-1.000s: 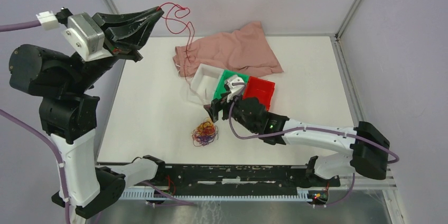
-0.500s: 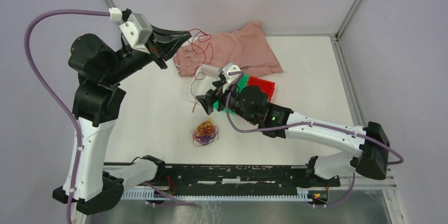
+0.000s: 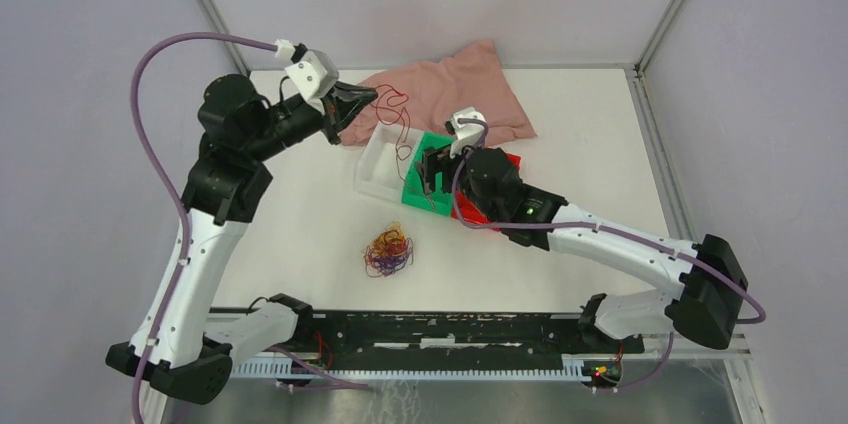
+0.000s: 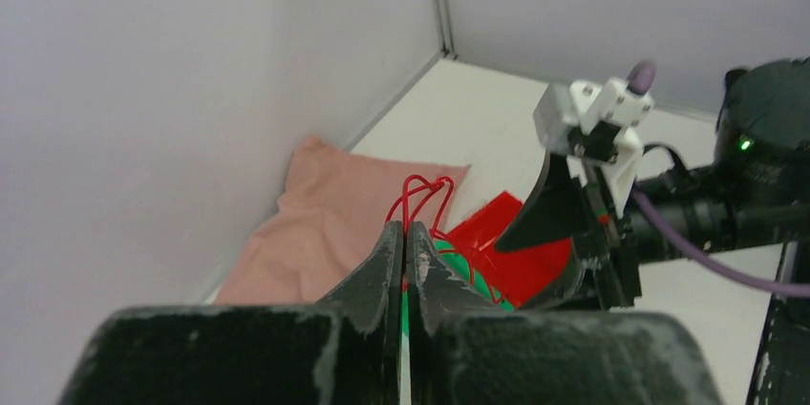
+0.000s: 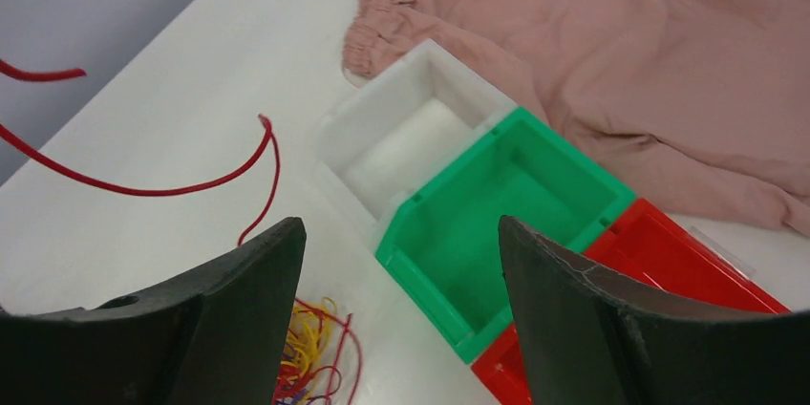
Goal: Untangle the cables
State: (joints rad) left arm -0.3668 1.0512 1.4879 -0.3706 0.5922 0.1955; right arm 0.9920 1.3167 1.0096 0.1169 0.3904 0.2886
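Red cable (image 5: 134,192) clamped in left jaws; cable clump (image 3: 388,251) on table (image 3: 290,214), apart from splayed, empty right jaws.

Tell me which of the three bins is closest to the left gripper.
The white bin, at the row's end toward the left gripper; the green bin sits in the middle, the red bin farthest off.
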